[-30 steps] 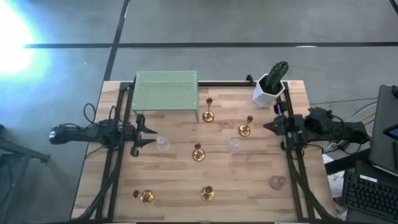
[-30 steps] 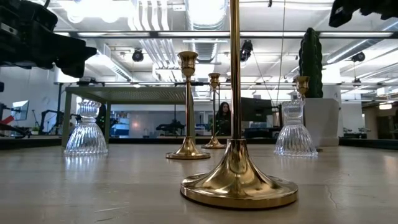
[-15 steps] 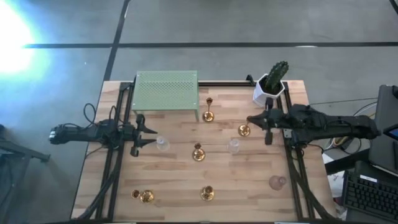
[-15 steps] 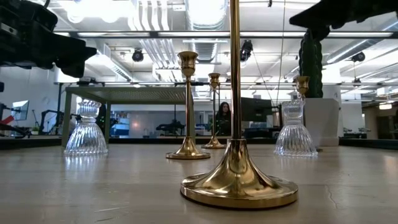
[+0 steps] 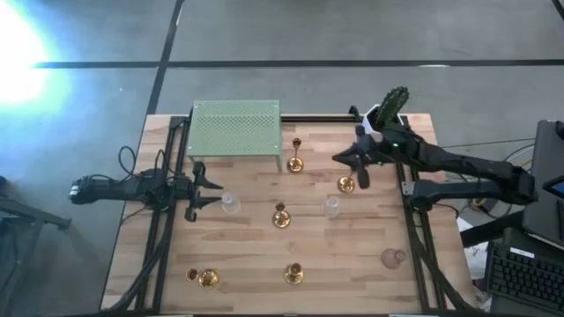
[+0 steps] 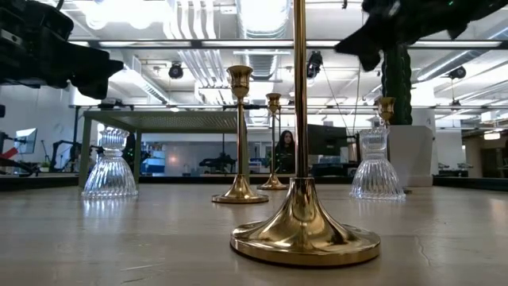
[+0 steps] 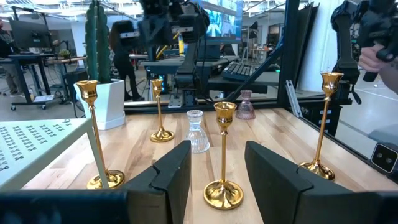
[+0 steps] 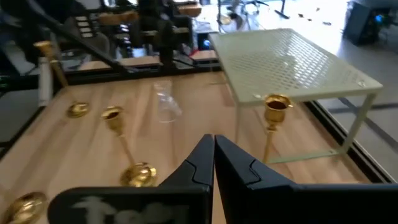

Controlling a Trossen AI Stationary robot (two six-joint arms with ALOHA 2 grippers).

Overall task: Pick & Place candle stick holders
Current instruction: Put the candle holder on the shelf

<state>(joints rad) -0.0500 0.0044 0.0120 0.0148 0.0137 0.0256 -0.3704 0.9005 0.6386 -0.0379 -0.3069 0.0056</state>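
Over the table's upper right, the right gripper hangs in the air with its fingers pressed together and holding nothing, just at 11 o'clock of a gold candlestick and near the cactus pot. At the left edge, the left gripper waits with its fingers parted and nothing between them; a clear glass holder stands just at its 4 o'clock.

Five gold candlesticks stand on the wooden table. One is beside the right leg of the green mesh shelf, at 12 o'clock of the middle. One stands at the centre. One sits at 6 o'clock near the front edge, and another at 7 o'clock in the front left corner. A second clear holder stands at 3 o'clock of the central candlestick, and a pinkish holder lies well apart at 4 o'clock, close to the right rail.

In the low view the front candlestick's base fills the foreground, upright.
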